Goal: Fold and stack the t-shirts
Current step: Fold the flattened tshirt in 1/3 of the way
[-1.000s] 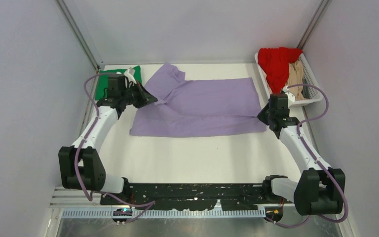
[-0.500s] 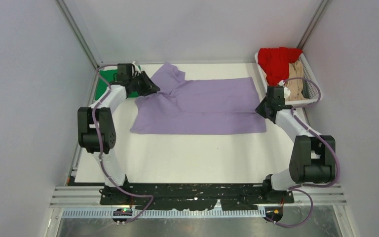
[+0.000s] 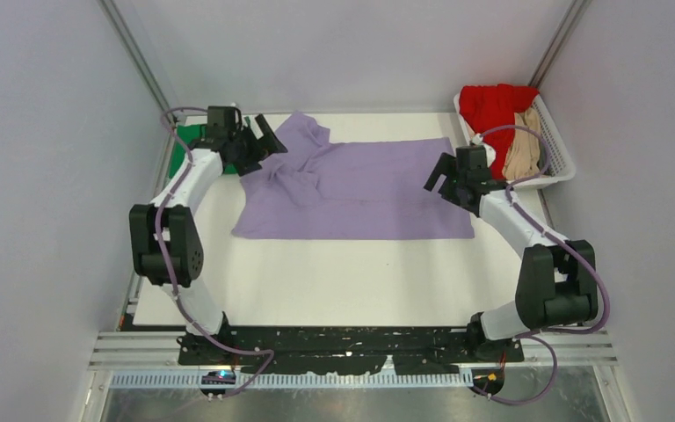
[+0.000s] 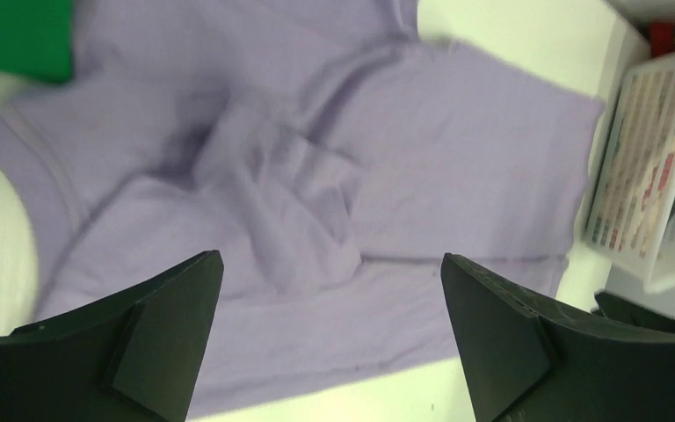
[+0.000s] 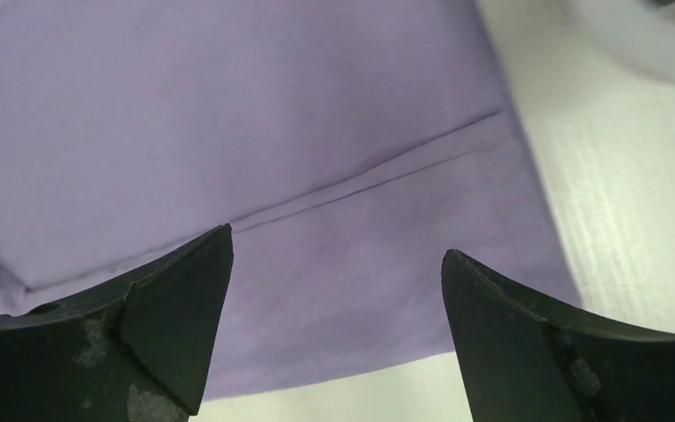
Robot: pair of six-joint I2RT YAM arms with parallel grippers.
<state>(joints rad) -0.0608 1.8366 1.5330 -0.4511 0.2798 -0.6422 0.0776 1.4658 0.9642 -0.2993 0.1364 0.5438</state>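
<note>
The lavender t-shirt (image 3: 360,189) lies flat across the table's far half, doubled lengthwise, with its sleeve end bunched at the left (image 4: 290,202). My left gripper (image 3: 268,142) hovers open over that bunched end, nothing between its fingers (image 4: 330,257). My right gripper (image 3: 438,173) stands open above the shirt's right end, also empty (image 5: 337,242). A green t-shirt (image 3: 181,146) lies folded at the far left, mostly behind the left arm. Red (image 3: 490,110) and tan (image 3: 524,151) t-shirts sit piled in the basket.
The white slatted basket (image 3: 564,167) stands at the far right corner, close to the right arm's wrist; it also shows in the left wrist view (image 4: 642,176). Grey walls close in the table on three sides. Bare white table (image 3: 343,281) lies in front of the shirt.
Both grippers went from shut to open and let go of the lavender shirt. Each moved towards the far side over the cloth, the right one also inward. The shirt's left end is now more bunched.
</note>
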